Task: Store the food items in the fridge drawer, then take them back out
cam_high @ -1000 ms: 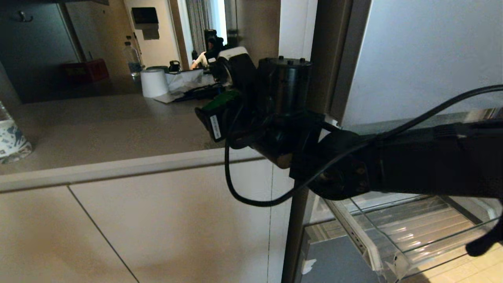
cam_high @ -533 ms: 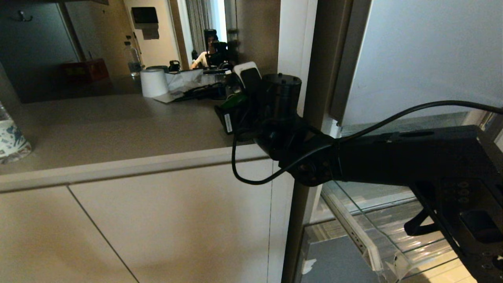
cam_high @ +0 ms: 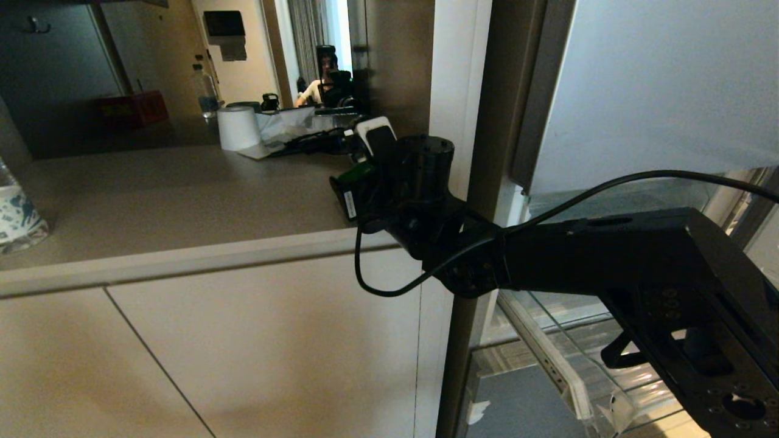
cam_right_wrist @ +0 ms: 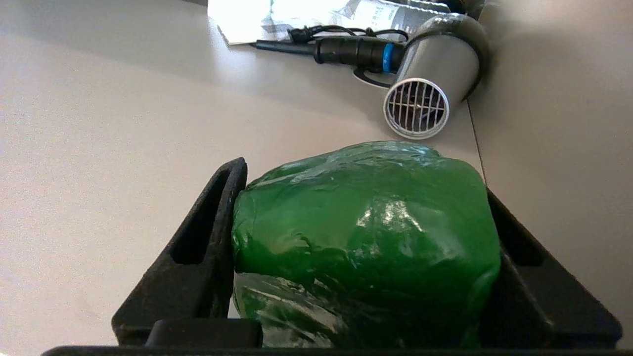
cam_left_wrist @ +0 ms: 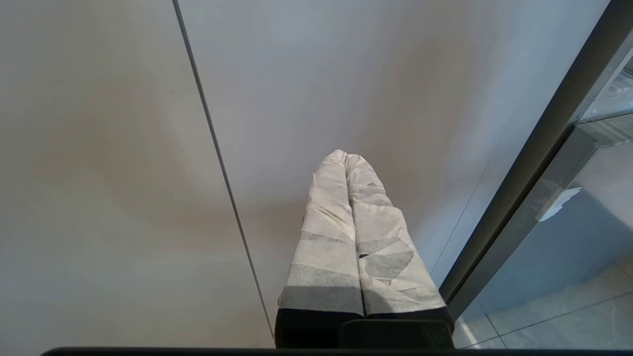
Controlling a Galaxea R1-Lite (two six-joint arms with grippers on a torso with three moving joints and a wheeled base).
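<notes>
Fridge drawer [cam_high: 584, 377]: nearest to where I stand, pulled out low on the right, its clear ribbed bin showing under the right arm; I can see no food in the part that shows.
Left claw [cam_left_wrist: 348, 173]: parked low in front of the pale cabinet front [cam_left_wrist: 123, 148], wrapped fingers [cam_left_wrist: 326, 237] pressed together, holding nothing, well away from the work.
Right claw [cam_right_wrist: 363, 232]: reached out from the right across the near right corner of the counter [cam_high: 152, 201], its fingers [cam_right_wrist: 207, 237] spread wide and pinching the pepper between them.
Green bell pepper [cam_right_wrist: 366, 242]: filling the right claw, glossy, carried above the counter top; whether it touches the surface I cannot tell, and no stem shows.
The relation that counts: the pepper sits in the claw, so what matters is the bare counter beneath and ahead of it; only the right arm is anywhere near.
Beyond the claw: a silver hair dryer [cam_right_wrist: 430, 94] lies near the back right edge of the counter with its black cord [cam_right_wrist: 306, 39], close ahead of the pepper, so the free space is short on that side.
Farther back: a white paper roll [cam_high: 238, 128] on the counter.
Change: over the last second the right arm has swung in toward the counter's right edge and dropped lower; grip width unchanged.
Second food item: not in sight.
</notes>
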